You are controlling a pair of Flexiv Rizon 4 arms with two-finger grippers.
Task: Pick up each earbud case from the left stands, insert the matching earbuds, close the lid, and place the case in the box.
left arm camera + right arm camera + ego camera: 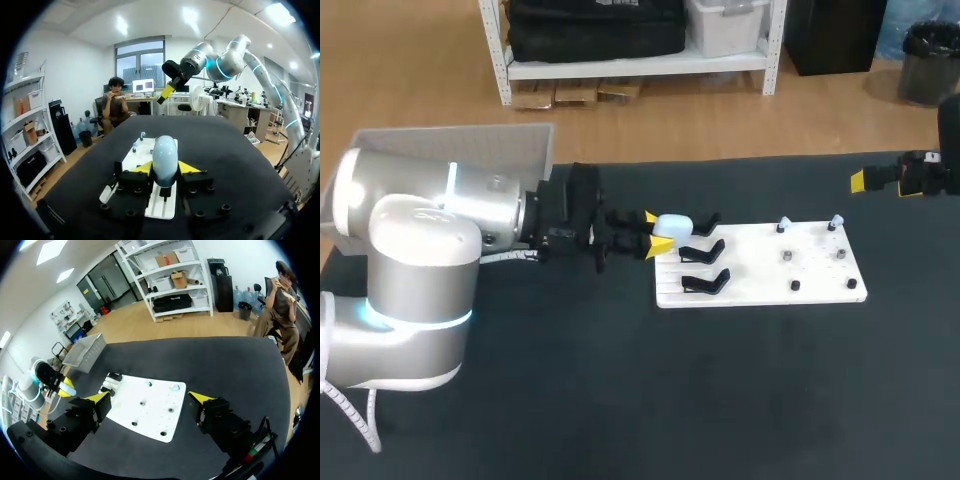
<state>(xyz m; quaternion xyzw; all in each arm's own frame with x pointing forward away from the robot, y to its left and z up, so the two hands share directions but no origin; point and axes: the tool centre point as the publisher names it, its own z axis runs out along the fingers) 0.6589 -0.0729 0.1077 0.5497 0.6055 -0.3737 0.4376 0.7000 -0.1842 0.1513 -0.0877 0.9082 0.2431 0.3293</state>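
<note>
Gripping the pale blue earbud case from both sides with the fingers of the left gripper, at the twelve o'clock one of three black stands lining the nine o'clock edge of the white board. Holding the right gripper above the surface past the board's two o'clock corner, fingers spread wide apart. Leaving two pale earbuds sitting on pegs along the board's twelve o'clock edge, and the grey box lying at ten o'clock, well apart.

Surface finishes: earbud case, smooth glossy pale plastic; board, smooth matt white plastic; table, matt black cloth-like covering; left arm shell, smooth glossy silvery white.
</note>
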